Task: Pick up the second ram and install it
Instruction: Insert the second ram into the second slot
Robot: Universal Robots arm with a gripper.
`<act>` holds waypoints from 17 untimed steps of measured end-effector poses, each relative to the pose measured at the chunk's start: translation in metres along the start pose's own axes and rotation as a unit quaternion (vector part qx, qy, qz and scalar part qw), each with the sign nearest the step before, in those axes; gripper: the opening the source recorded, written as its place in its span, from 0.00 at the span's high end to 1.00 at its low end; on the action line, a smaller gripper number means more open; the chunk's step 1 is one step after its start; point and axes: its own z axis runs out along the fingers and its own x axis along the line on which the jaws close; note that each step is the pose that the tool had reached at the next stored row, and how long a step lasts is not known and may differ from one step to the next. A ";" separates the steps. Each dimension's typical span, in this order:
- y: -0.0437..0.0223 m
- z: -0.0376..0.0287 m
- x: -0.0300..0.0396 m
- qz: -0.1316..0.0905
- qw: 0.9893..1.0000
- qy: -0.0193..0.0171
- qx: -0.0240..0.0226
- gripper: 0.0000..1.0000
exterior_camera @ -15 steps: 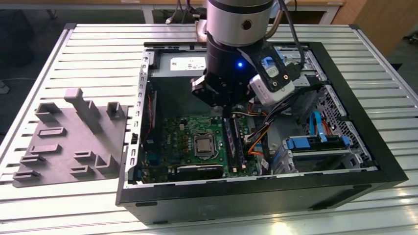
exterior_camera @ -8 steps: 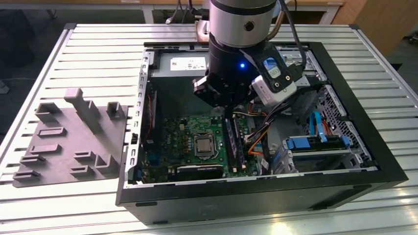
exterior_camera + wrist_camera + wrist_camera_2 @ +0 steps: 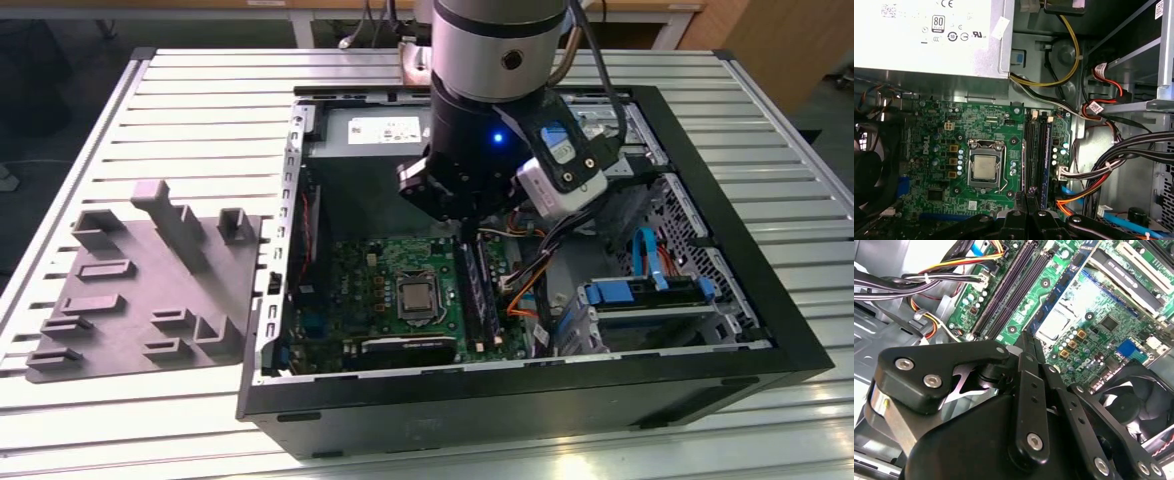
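The gripper (image 3: 470, 232) hangs inside the open computer case (image 3: 747, 290), low over the motherboard (image 3: 387, 275). Its fingers are pressed together on a thin dark edge — the second ram (image 3: 1027, 342), held upright in the second wrist view, above and in line with the long memory slots (image 3: 1006, 295). In the first wrist view those slots (image 3: 1037, 150) run beside the processor socket (image 3: 985, 167). Room is tight: bundled cables (image 3: 1114, 160) crowd one side, the power supply (image 3: 929, 35) closes the far end, and a fan (image 3: 1134, 405) sits close by. The grey fixture plate (image 3: 140, 285) lies outside the case, at the exterior view's left, on the slatted table (image 3: 200, 100).
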 end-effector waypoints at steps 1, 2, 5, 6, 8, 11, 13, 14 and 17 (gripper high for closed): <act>0.0000 0.0006 -0.0002 0.000 1.000 0.000 0.000 0.89; 0.0000 0.0013 -0.0003 0.000 1.000 0.000 0.000 0.89; 0.0001 0.0032 -0.0005 0.000 1.000 0.000 0.000 0.89; 0.0001 0.0038 -0.0006 0.000 1.000 0.000 0.000 0.89; 0.0001 0.0047 -0.0008 0.000 1.000 0.000 0.000 0.89; 0.0000 0.0060 -0.0010 0.000 1.000 0.000 0.000 0.89; 0.0001 0.0069 -0.0011 0.000 1.000 0.000 0.000 0.89; 0.0000 0.0072 -0.0011 0.000 1.000 0.000 0.000 0.89; 0.0000 0.0081 -0.0012 0.000 1.000 0.000 0.000 0.89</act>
